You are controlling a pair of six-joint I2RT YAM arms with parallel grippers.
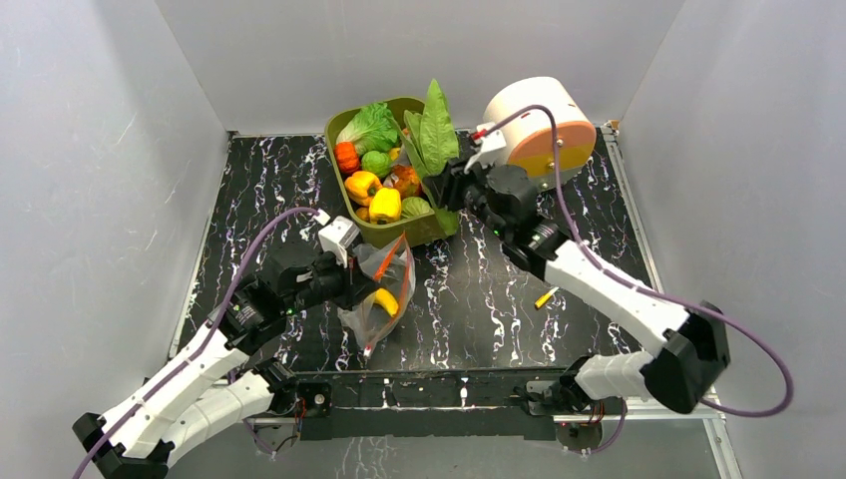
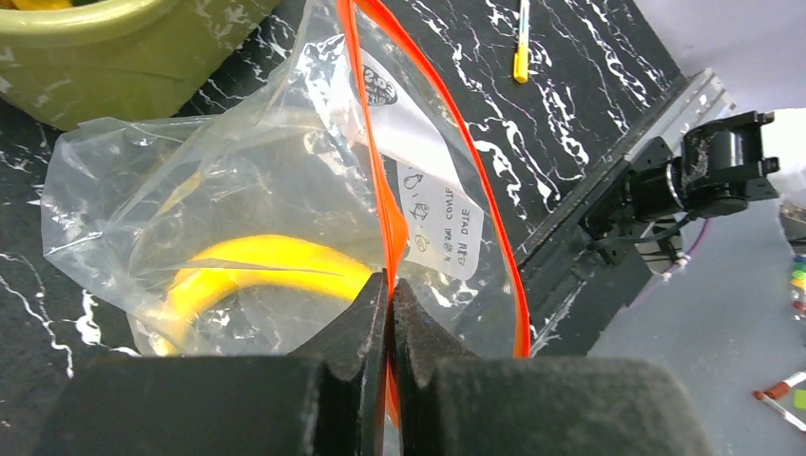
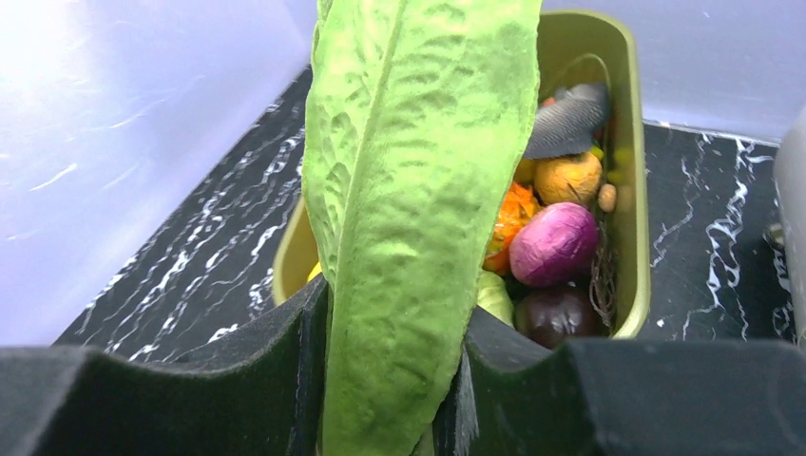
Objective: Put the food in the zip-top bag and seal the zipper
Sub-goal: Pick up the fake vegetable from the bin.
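The clear zip-top bag (image 1: 384, 289) lies on the black marbled table in front of the olive tub, with a yellow banana (image 2: 257, 266) inside. My left gripper (image 1: 361, 282) is shut on the red-orange zipper strip (image 2: 366, 142) and holds the mouth up; the other side of the strip (image 2: 485, 180) bows away, so the mouth is open. My right gripper (image 1: 447, 185) is shut on a long green lettuce leaf (image 3: 409, 190) and holds it upright over the tub's right end. The tub (image 1: 431, 228) holds yellow peppers (image 1: 384, 205), a purple onion (image 3: 554, 244) and other toy food.
A white and orange round drum (image 1: 539, 125) stands at the back right, right behind my right wrist. A small yellow stick (image 1: 546, 297) lies on the table right of the bag. Grey walls close in three sides.
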